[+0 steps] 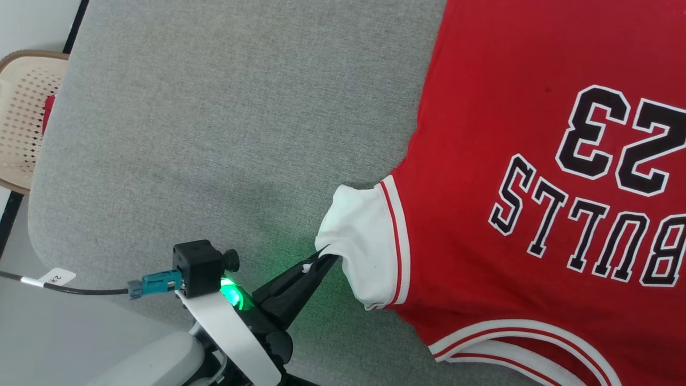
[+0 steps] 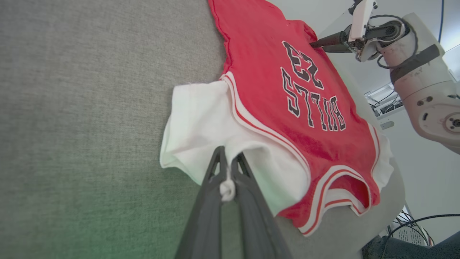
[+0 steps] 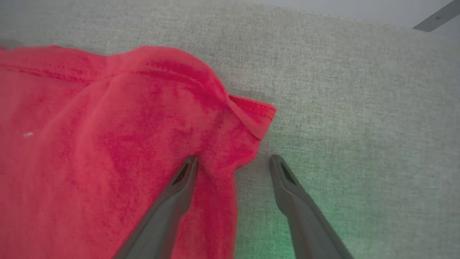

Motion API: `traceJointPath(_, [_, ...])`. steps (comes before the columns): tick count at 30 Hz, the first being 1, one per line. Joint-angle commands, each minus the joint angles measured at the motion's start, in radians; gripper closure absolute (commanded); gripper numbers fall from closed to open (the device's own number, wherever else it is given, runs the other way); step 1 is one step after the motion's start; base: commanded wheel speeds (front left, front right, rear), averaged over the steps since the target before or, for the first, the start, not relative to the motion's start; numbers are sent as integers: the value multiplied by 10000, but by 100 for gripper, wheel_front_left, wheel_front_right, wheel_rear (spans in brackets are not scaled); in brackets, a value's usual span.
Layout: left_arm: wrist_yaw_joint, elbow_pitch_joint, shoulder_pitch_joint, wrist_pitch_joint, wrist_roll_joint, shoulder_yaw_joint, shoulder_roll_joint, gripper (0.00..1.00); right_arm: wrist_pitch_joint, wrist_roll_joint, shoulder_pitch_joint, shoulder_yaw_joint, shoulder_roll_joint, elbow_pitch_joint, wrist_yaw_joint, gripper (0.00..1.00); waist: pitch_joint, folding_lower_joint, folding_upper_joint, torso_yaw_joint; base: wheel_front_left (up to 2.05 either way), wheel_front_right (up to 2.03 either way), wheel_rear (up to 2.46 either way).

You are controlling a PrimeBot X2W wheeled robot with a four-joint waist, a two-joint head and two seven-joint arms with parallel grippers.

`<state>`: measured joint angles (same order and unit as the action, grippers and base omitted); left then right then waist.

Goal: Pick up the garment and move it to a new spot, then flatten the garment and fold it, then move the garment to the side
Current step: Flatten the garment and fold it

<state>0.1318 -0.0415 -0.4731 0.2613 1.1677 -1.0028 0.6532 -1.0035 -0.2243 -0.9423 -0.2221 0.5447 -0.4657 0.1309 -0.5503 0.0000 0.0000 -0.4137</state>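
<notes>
While the grey pad point(image 1: 214, 134) holds the garment point(image 1: 509, 161) face-up at right, left gripper point(image 1: 321, 257) is pinched tight on its near white sleeve point(image 1: 359, 236); right gripper point(image 3: 233, 159) gapes wide over a far red corner point(image 3: 257, 115), empty. One-sided pull risks bunching.

A grey felt-like surface point(image 1: 214, 134) spreads ahead of the left gripper point(image 1: 323, 256) and off to its left, tinged green close around that gripper. Well away to the gripper's left, past the surface's rounded edge, stands a beige perforated basket point(image 1: 24, 107). A bit of something red point(image 1: 48, 112) shows at the basket's nearer rim, too small to identify. Ahead of the right gripper point(image 3: 233, 162) the same grey covering runs on, and a dark strip point(image 3: 436, 16) crosses the far corner beyond it.
</notes>
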Motion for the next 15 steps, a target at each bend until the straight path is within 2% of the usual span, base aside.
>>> traceJointPath(1, [-25,-84,-58,54,-94,35,-61,100,-258,94,209,172,-103,-353,-3,0,-19,0,0,-59,0,0,0])
traceJointPath(2, [-25,-134,-39,54,-90,25,-75,100,-338,95,218,260,-125,-445,-2,54,9,0,0,-60,0,0,0])
traceJointPath(3, [-25,-161,-38,54,-58,23,-74,100,-287,81,197,235,-156,-506,-2,100,51,0,0,-48,0,0,0])
traceJointPath(10, [-25,105,143,54,171,164,65,100,778,-399,614,225,-172,-569,-3,100,989,0,0,401,0,0,0])
traceJointPath(15, [-25,339,637,54,362,462,234,100,640,-1586,2097,787,327,368,-5,100,1808,0,0,932,0,0,0])
